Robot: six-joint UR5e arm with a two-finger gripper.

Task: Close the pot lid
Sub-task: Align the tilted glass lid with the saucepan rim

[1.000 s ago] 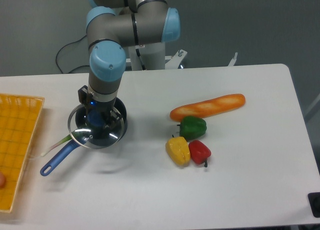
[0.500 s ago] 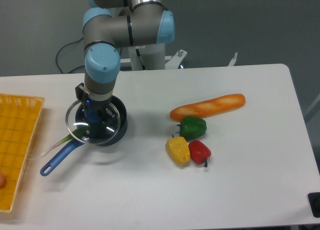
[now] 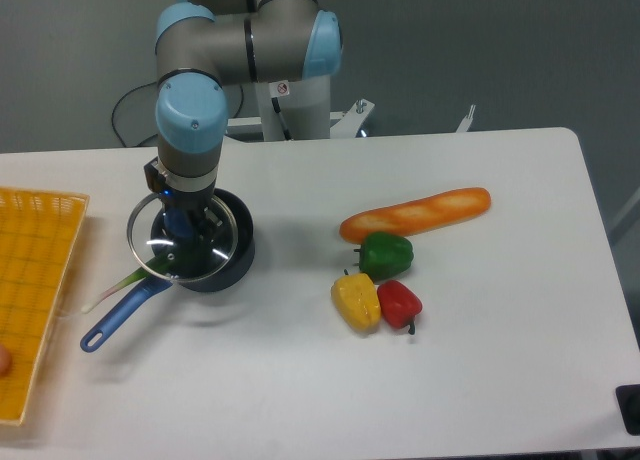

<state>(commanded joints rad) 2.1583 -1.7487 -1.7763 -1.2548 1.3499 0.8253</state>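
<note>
The gripper (image 3: 183, 232) points straight down, clamped on the blue knob of the glass lid (image 3: 155, 250). The lid overlaps the dark-blue pot (image 3: 232, 263), offset toward its left side. The pot's handle (image 3: 115, 322) extends front-left on the white table (image 3: 300, 380).

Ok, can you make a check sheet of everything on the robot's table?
Surface: white table, no spills seen.
Job's things: pot at left, handle toward the front left; lid held over it, shifted left, not seated.
Clutter: baguette; green pepper, yellow pepper, red pepper bunched together; yellow basket at left edge.
Grippers: tool shut on the lid's knob.
Cables: black cable behind the table.
Surroundings: grey wall; white stand and brackets behind the table; black object at the right front corner.
</note>
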